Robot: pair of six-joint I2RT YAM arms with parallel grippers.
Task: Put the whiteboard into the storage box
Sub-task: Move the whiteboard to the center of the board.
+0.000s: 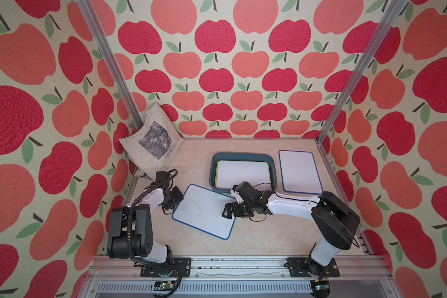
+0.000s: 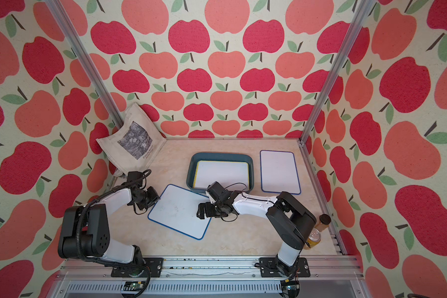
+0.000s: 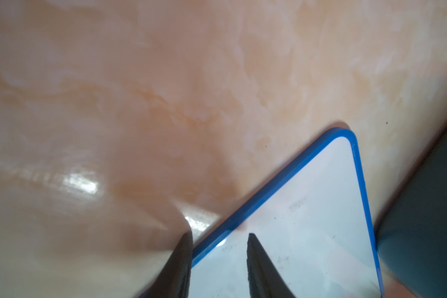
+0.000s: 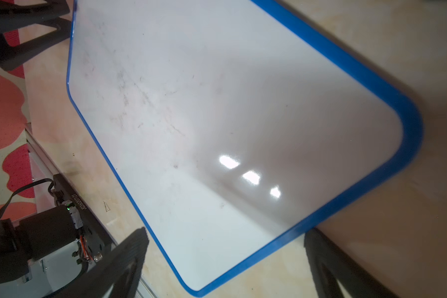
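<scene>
Left gripper (image 3: pixel 220 236) apart astride whiteboard (image 1: pixel 203 211) blue edge; right gripper (image 4: pixel 226 236) wide apart over opposite corner

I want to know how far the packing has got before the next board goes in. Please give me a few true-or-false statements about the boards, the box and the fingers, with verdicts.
1. A yellow-rimmed whiteboard lies in the storage box. True.
2. The right gripper has its fingers clamped shut. False: they stand wide apart over the askew blue-rimmed whiteboard.
3. A second blue-rimmed whiteboard lies on the table beside the box, on the right arm's side. True.
4. The tote bag lies in the box. False: it leans in the far left corner.
5. The left gripper has its fingers either side of the askew board's rim. True.
</scene>
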